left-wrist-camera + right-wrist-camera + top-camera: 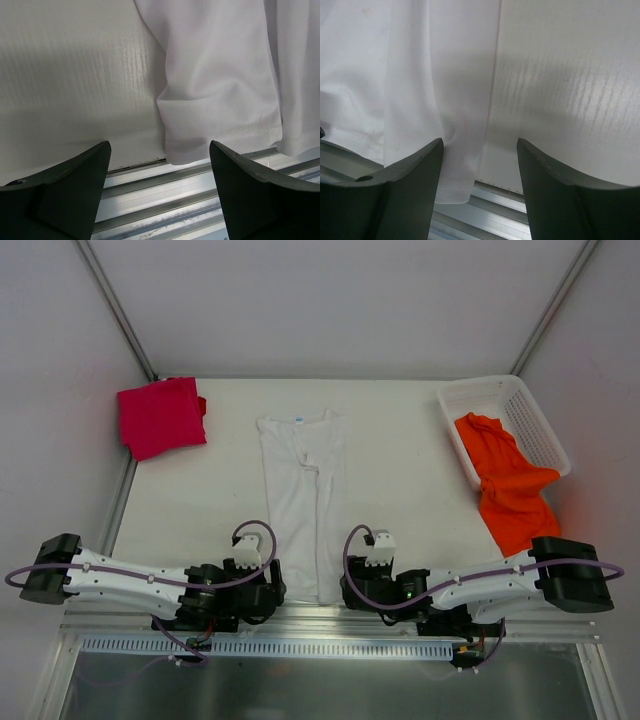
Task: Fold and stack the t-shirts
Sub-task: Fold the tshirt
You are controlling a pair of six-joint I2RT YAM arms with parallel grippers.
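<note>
The white t-shirt (pixel 300 495) lies lengthwise in the middle of the table, both sides folded inward, blue neck label at the far end. Its near hem (pixel 220 135) reaches over the table's front edge. My left gripper (pixel 270 590) sits at the hem's left corner, open (pixel 160 146), with the corner just beyond its fingertips. My right gripper (pixel 350 592) is at the right corner, open (pixel 479 143), and the shirt's edge (pixel 460 165) hangs between its fingers. A folded magenta-red t-shirt (pixel 160 417) rests at the far left. The orange t-shirt (pixel 512 485) spills out of the basket.
A white lattice basket (pixel 530 415) stands at the far right. A ribbed metal rail (pixel 165 190) runs along the table's near edge under both grippers. Grey walls close in the table (pixel 400 460) on the left, right and far sides.
</note>
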